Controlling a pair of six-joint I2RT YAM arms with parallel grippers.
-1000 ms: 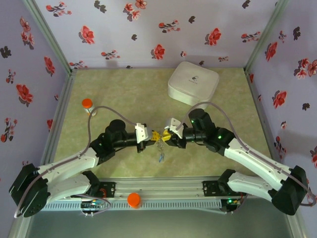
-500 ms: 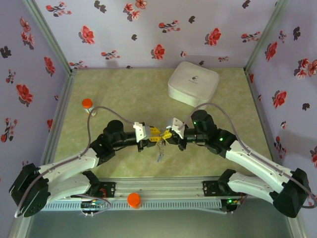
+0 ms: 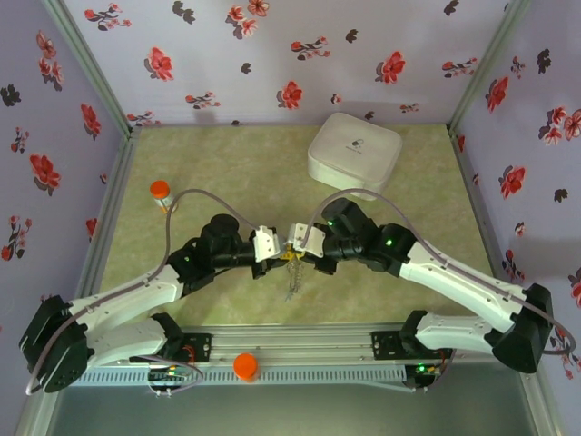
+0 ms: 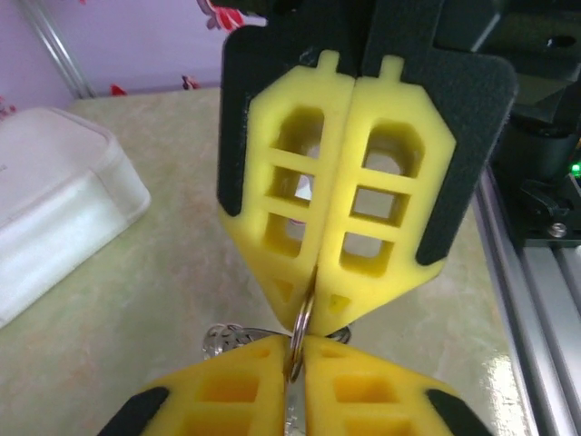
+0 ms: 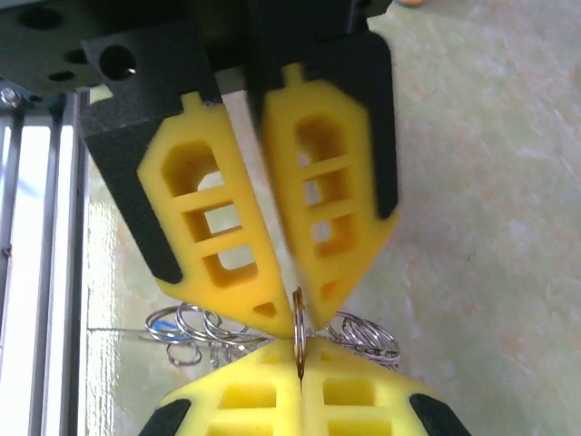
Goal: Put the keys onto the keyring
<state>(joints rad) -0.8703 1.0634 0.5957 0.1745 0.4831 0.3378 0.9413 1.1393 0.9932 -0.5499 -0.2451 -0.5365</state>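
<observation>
Robot lab test cell. White left arm (image 3: 127,304) and right arm (image 3: 463,282) are bolted to an aluminium rail (image 3: 300,350) at the near edge of a pale green tabletop (image 3: 236,173). Purple floral-print walls (image 3: 272,54) on metal corner posts (image 3: 86,64) box it in.

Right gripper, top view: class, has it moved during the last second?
Yes. The right gripper has turned in the view, but its fingers have stayed in about the same place.
</observation>
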